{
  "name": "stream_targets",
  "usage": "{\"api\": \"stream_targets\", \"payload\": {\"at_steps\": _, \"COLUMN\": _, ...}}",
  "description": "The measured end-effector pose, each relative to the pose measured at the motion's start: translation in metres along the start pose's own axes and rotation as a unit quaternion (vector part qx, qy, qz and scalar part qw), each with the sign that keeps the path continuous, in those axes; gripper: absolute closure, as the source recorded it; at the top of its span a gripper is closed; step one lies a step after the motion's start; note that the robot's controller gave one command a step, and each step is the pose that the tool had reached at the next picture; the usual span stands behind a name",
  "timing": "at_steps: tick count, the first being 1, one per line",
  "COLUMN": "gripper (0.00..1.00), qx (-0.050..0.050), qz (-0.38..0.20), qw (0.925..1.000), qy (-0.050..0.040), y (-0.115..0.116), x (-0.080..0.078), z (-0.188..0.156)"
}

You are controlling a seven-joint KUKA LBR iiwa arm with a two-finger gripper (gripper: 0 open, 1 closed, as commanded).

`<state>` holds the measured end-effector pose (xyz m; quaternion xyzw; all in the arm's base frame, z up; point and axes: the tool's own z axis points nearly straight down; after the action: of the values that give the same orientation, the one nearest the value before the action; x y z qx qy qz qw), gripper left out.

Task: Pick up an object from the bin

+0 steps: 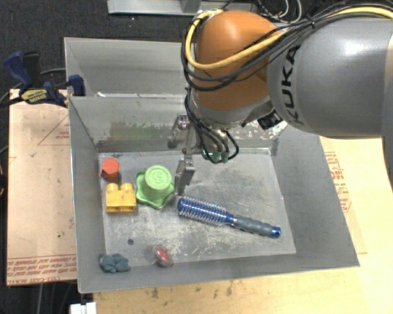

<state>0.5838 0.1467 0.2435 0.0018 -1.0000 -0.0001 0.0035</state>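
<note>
Glossy orange-domed arm (236,57), claw (183,175) beside ribbed green cup (156,185), bristly blue hairbrush (226,218)

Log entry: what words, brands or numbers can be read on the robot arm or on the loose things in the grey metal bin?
"KUKA": dark letters running along the grey metal arm link.
No lettering can be made out on the things in the bin: the green upturned plastic cup, the yellow toy brick and the blue bristled hairbrush.
</note>
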Motion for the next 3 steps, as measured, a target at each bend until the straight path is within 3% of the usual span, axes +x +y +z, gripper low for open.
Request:
{"api": "stream_targets", "payload": {"at_steps": 1, "gripper": 0.00, "qx": -0.005, "qz": 0.046, "qw": 0.9988, "qy": -0.0149, "y": -0.004, "x": 0.007, "z": 0.104}}
{"api": "stream_targets", "payload": {"at_steps": 2, "gripper": 0.00, "qx": -0.003, "qz": 0.089, "qw": 0.9959, "qy": -0.0123, "y": 0.022, "x": 0.030, "z": 0.111}}
{"api": "stream_targets", "payload": {"at_steps": 3, "gripper": 0.00, "qx": -0.004, "qz": -0.011, "qw": 0.9997, "qy": -0.0233, "y": -0.010, "x": 0.009, "z": 0.115}}
